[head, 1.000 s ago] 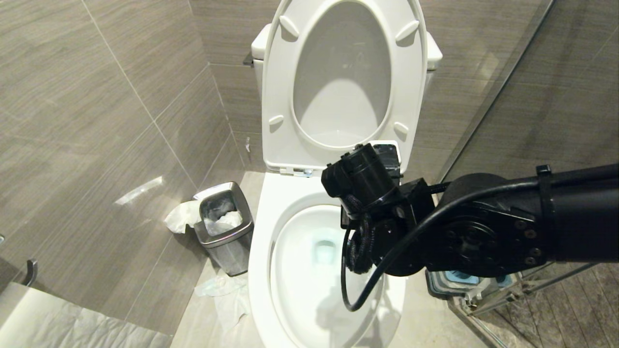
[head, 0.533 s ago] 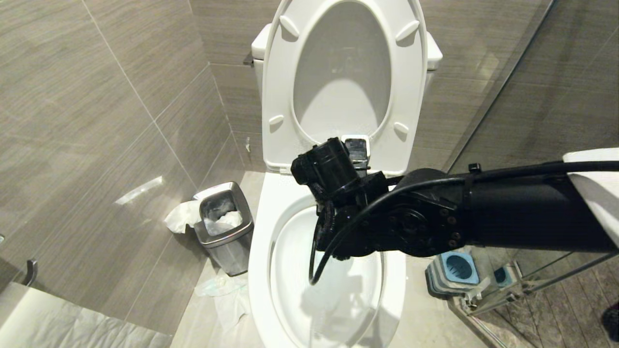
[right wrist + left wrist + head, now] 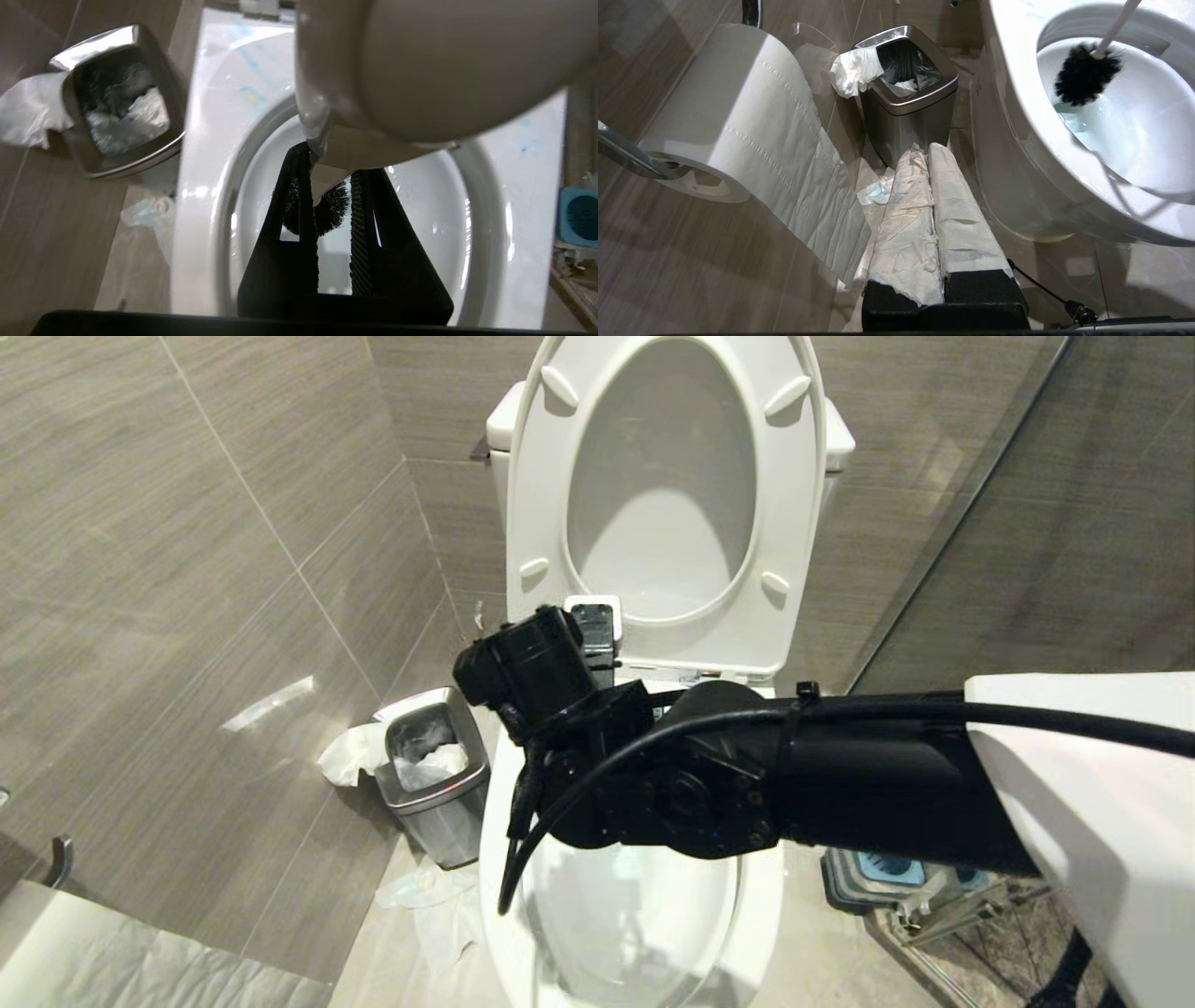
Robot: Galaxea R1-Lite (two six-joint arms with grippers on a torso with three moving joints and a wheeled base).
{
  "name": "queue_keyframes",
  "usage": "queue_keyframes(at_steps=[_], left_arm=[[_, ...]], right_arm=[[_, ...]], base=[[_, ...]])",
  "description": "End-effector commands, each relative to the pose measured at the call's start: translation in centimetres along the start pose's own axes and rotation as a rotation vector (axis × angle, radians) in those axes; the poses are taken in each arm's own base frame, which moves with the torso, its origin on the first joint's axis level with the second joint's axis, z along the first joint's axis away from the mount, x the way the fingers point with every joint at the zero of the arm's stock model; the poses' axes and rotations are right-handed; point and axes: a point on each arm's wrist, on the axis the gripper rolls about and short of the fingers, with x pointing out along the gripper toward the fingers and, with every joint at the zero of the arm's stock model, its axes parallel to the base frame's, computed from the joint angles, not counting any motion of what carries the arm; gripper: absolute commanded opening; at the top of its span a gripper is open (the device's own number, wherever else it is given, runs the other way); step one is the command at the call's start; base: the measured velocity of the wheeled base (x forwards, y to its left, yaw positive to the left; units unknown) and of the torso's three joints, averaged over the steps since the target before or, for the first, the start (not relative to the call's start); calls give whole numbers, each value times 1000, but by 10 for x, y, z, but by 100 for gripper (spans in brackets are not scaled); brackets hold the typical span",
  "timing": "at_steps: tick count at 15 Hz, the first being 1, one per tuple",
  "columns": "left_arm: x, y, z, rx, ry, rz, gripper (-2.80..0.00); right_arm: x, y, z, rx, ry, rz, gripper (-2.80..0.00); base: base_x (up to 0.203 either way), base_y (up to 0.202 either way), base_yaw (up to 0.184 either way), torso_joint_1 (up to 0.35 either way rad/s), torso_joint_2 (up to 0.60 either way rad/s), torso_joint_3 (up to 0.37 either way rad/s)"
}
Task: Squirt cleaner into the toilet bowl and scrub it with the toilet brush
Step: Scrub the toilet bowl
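I have the toilet bowl (image 3: 504, 859) directly under my right tool (image 3: 332, 196), lid and seat raised behind it. The toilet brush (image 3: 1085, 72) hangs below that tool, its handle clamped between the fingers, long axis slanting down into the basin, bristles in its rear-left part. My left tool (image 3: 930, 154) is shut, parked beside the bowl.

toilet bowl (image 3: 504, 859) basin and toilet brush (image 3: 1085, 74) largely hidden behind the right arm (image 3: 840, 784) in the head view
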Motion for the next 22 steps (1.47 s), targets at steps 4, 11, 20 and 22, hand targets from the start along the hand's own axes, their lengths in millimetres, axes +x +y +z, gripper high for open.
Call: queue_keyframes(at_steps=[4,11,20,22], left_arm=[[0,0,-1,1,3,-1,-280],[0,0,-1,1,4,-1,-280],[0,0,-1,1,4,-1,-280],[0,0,-1,1,4,-1,-280]], right_arm=[[-35,19,-10,-21,5,76,-280],[-73,-5,-31,-71,77,89,-280],[-63,-73,-38,-31,134,-47,-280],[-51,-85,-29,-6,127,-93,-280]], base=[[0,0,0,0,0,0],[0,0,0,0,0,0],[0,0,0,0,0,0],[0,0,0,0,0,0]])
